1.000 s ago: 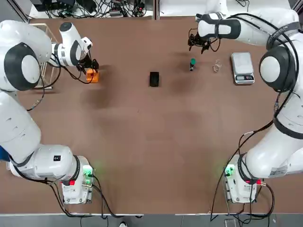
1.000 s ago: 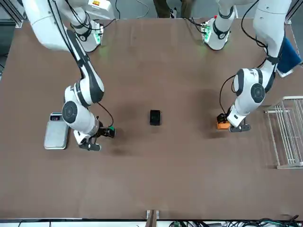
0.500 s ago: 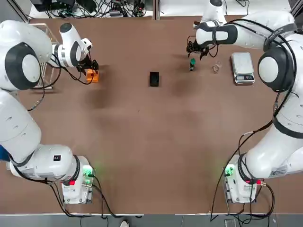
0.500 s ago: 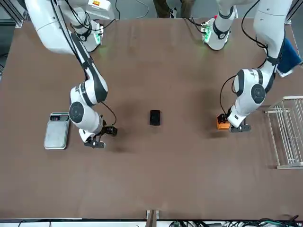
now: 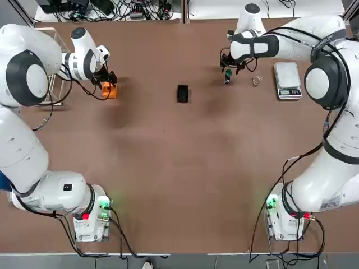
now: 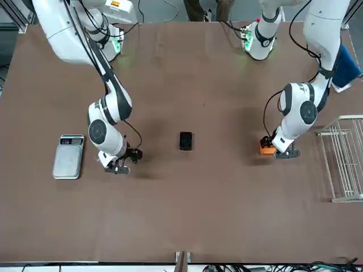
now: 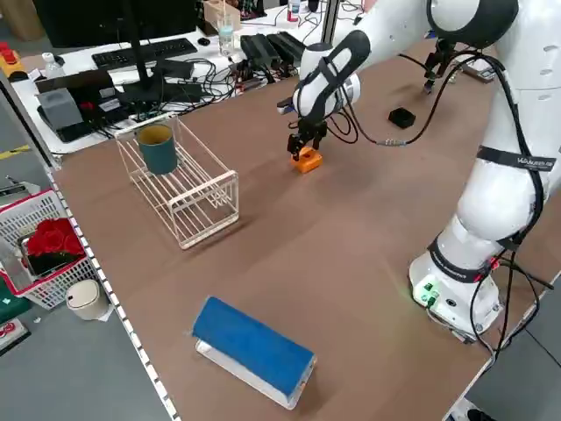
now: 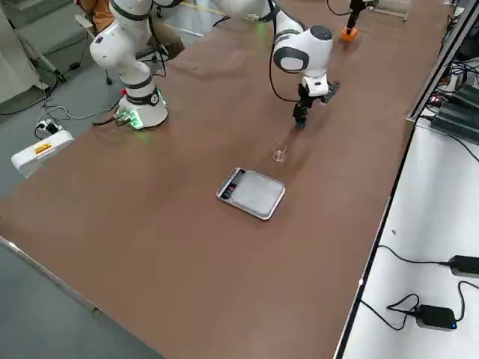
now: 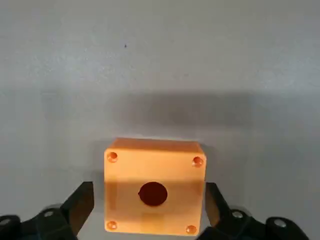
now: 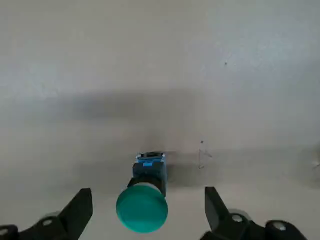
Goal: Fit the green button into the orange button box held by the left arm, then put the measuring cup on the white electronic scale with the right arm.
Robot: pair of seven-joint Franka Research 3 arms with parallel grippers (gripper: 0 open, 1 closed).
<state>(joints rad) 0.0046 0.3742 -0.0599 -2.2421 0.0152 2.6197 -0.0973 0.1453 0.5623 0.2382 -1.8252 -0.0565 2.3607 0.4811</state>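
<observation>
The green button [image 10: 142,208] stood between the right claw's [image 10: 149,212] spread fingers, on the scale's [image 5: 288,81] box-facing side.

Brown matte tabletop [image 7: 351,228]; grey smooth floor [image 8: 60,299]; white rectangular desk [image 8: 419,239] beside it; black flat monitor [image 7: 114,19] on desk.

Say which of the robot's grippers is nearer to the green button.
Right: the right gripper is open right above the green button; the left gripper is across the table, around the orange box.
</observation>
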